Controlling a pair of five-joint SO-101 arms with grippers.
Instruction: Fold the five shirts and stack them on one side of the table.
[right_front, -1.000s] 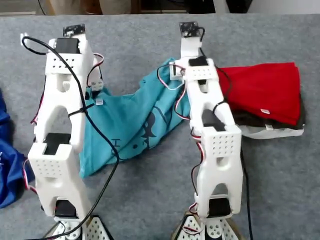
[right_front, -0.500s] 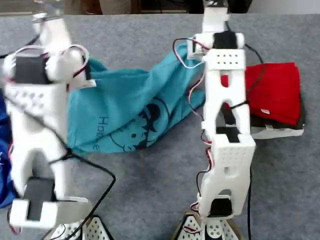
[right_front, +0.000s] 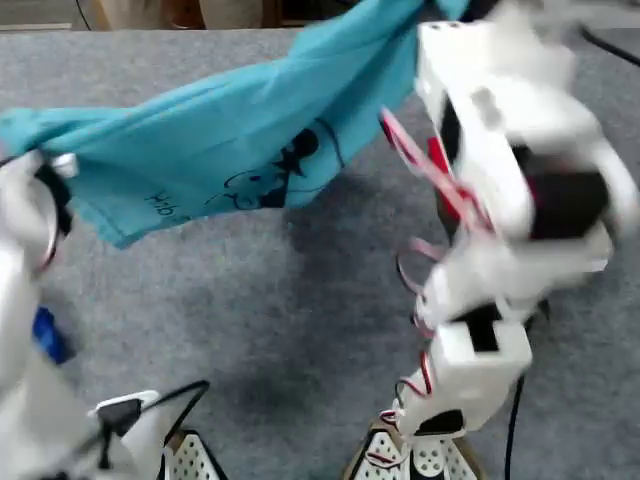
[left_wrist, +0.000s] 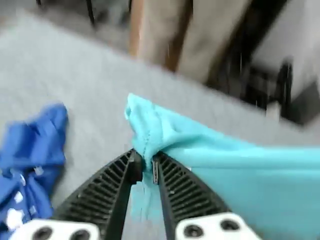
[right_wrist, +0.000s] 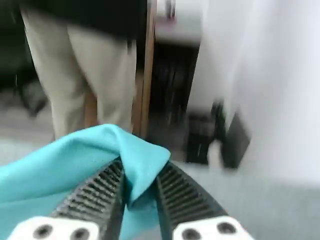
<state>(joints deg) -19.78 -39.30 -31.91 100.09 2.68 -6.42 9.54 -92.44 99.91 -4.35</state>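
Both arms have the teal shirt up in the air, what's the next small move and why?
Probably lower both arms together, keeping tension, so the teal shirt lands flat on the table. The left gripper and right gripper are each shut on a bunched edge, and the cloth hangs stretched between them above the table, not yet spread for folding.

Raised the left tool (left_wrist: 143, 170) and right tool (right_wrist: 139, 192) high, hoisting the teal shirt (right_front: 230, 140) off the tabletop (right_front: 300, 310), now stretched between them.

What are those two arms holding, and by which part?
A teal shirt: the left gripper pinches a bunched edge at one end, the right gripper a fold at the other.
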